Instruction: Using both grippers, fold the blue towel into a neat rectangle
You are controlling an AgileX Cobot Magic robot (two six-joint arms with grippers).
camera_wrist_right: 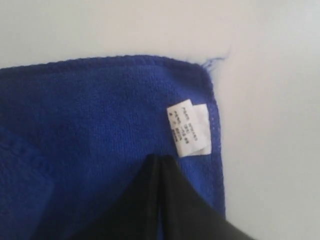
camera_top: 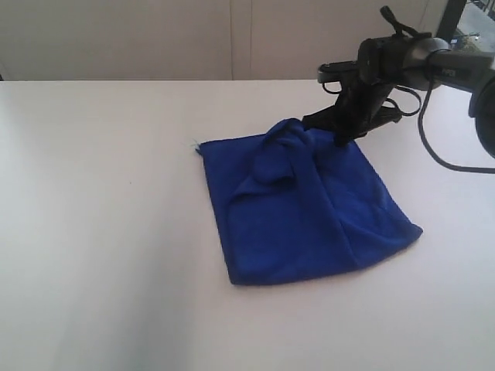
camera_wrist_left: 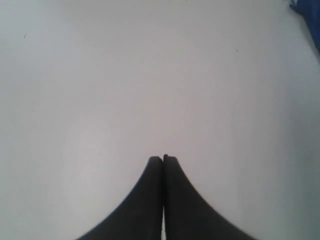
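Two pairs of jaws are clenched: right gripper is down at the blue towel's label corner, nearest the table's far edge; left gripper is farther off, empty.

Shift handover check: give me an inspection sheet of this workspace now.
Surface: white table, plain.
Job's things: towel lies roughly square, bunched and creased at its far edge; white label at one corner.
Clutter: nothing seen.
Grippers: left claw shut, over bare table; right claw shut, at the towel beside the label; cannot tell if it pinches cloth.
Cables: black cable hangs in a loose loop by the right arm.
Surroundings: plain pale wall behind the table.
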